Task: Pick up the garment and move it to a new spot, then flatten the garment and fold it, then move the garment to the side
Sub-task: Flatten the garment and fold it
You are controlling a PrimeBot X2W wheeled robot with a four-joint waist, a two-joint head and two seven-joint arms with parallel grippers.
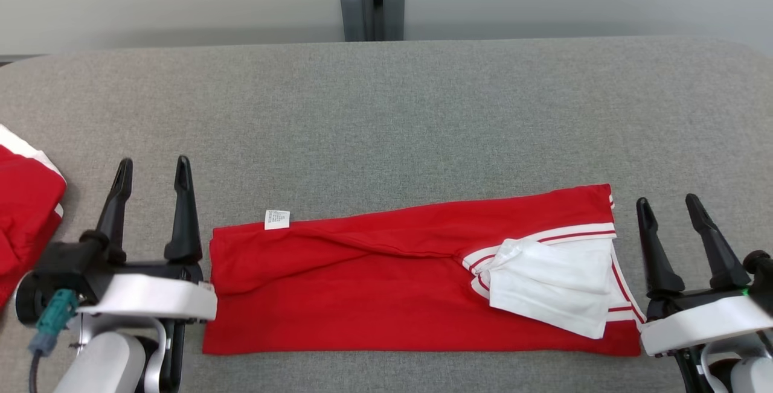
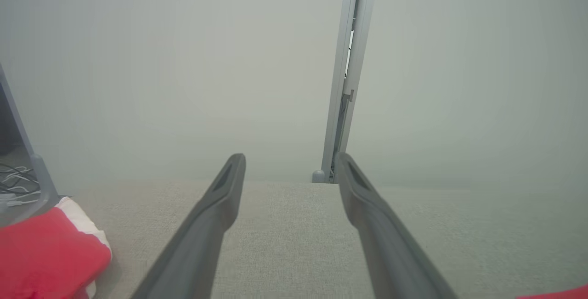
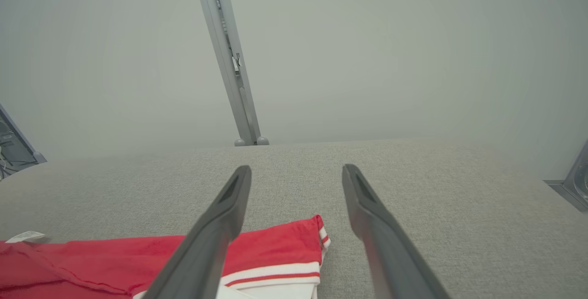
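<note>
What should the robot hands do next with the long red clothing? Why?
Probably move the open left hand onto the left end of the red cloth garment with white trim and pinch it. It lies as a long strip, unheld, so a crosswise fold seems due.

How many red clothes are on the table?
2. One garment lies folded in the middle of the table. A second red cloth sits at the left edge, partly cut off, so more may be hidden there.
</note>
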